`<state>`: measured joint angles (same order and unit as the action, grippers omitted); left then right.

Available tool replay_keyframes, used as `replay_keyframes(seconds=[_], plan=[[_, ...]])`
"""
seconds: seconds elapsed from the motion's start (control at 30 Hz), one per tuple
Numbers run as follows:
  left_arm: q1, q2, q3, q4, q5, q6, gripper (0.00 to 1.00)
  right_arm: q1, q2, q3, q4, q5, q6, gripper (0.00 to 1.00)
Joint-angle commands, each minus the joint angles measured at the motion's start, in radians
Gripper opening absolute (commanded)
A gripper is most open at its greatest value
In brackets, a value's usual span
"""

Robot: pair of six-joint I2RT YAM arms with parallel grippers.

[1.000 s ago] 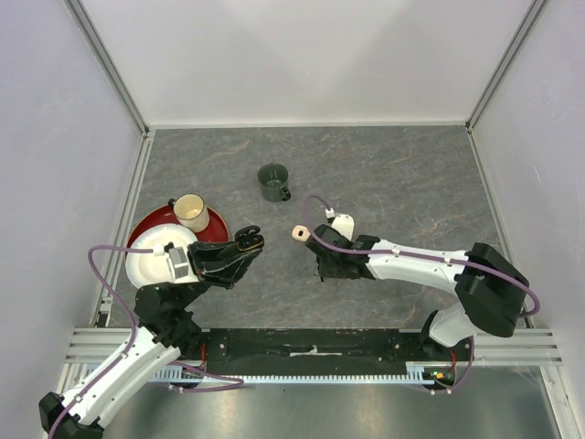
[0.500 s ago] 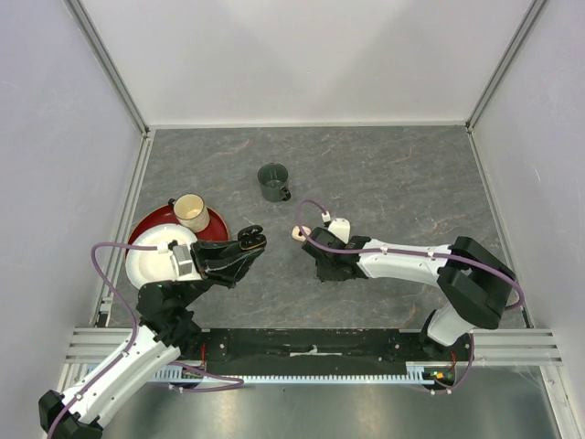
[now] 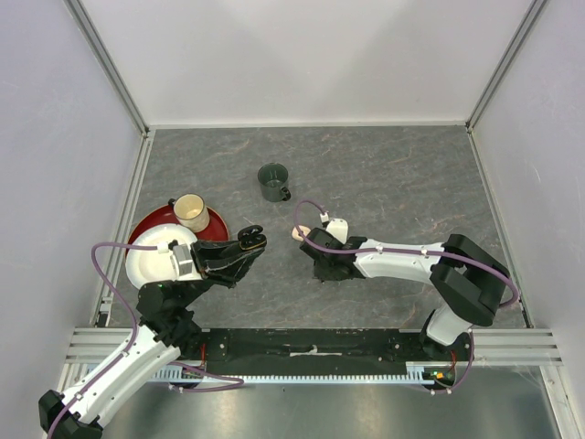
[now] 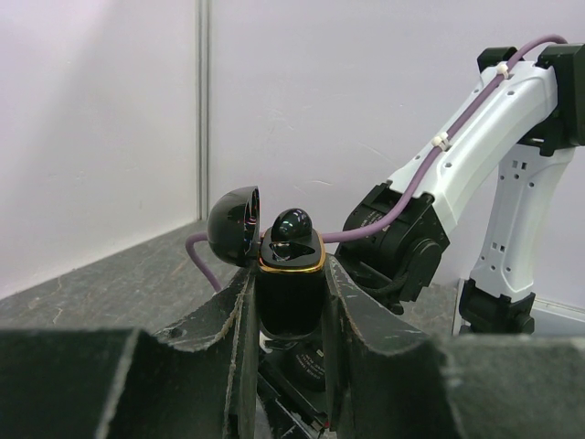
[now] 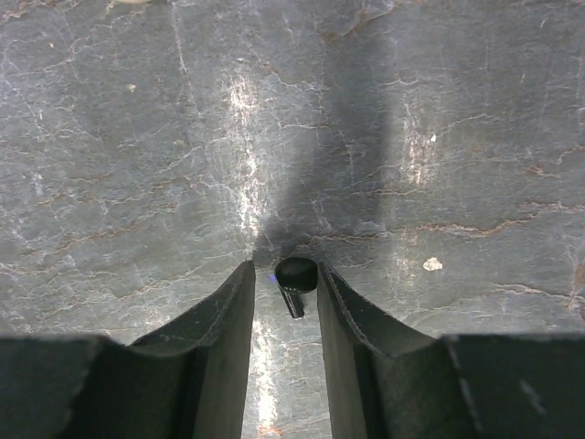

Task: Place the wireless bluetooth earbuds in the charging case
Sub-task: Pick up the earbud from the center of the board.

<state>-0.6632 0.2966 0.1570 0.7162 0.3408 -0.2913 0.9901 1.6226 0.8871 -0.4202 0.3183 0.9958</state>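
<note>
My left gripper (image 4: 289, 270) is shut on the black charging case (image 4: 291, 306), which has a gold rim. It holds the case upright above the table with the lid (image 4: 233, 226) swung open. One black earbud (image 4: 292, 226) sits in the case's top. In the top view the case (image 3: 250, 240) is at the left gripper's tip. My right gripper (image 5: 284, 269) points down at the table, its jaws on either side of a second black earbud (image 5: 297, 273) lying there. The right finger is at the bud and a small gap shows on the left. From above, the right gripper (image 3: 322, 268) is at mid-table.
A dark green mug (image 3: 272, 181) stands further back. At the left, a red plate (image 3: 146, 229) carries a cream cup (image 3: 191, 211), and a white plate (image 3: 148, 262) is beside it. A small cream-white item (image 3: 296, 232) lies next to the right wrist. A pale crumb (image 5: 433, 264) is on the table.
The right arm has shifted slightly left and its jaws have narrowed around the black earbud. The left arm and the case have stayed put.
</note>
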Motion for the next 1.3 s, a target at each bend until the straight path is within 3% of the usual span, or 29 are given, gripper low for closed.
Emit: replay_keyframes(seconds=[0.0, 0.4, 0.53, 0.77, 0.97, 1.1, 1.2, 1.27], plan=[[-0.003, 0.01, 0.007, 0.032, -0.019, 0.037, 0.02, -0.001, 0.02, 0.009, 0.017, 0.033, 0.027, 0.38], [-0.003, 0.01, 0.004, 0.032, -0.022, 0.03, 0.02, 0.001, 0.04, 0.036, -0.012, 0.03, -0.019, 0.35], [-0.001, 0.012, 0.003, 0.032, -0.022, 0.027, 0.02, 0.001, 0.04, 0.041, -0.023, 0.044, -0.028, 0.29], [-0.001, 0.007, 0.004, 0.031, -0.023, 0.026, 0.02, 0.001, 0.022, 0.018, -0.04, 0.093, 0.015, 0.22], [-0.001, 0.003, 0.007, 0.029, -0.026, 0.021, 0.02, -0.008, -0.044, -0.043, -0.071, 0.188, 0.153, 0.2], [-0.003, 0.001, 0.009, 0.028, -0.028, 0.017, 0.02, -0.013, -0.082, -0.094, -0.069, 0.22, 0.225, 0.24], [-0.003, 0.001, 0.01, 0.028, -0.026, 0.012, 0.02, -0.011, -0.084, -0.088, -0.071, 0.22, 0.216, 0.4], [-0.003, 0.001, 0.009, 0.026, -0.025, 0.011, 0.02, -0.011, -0.073, -0.076, -0.075, 0.205, 0.179, 0.42]])
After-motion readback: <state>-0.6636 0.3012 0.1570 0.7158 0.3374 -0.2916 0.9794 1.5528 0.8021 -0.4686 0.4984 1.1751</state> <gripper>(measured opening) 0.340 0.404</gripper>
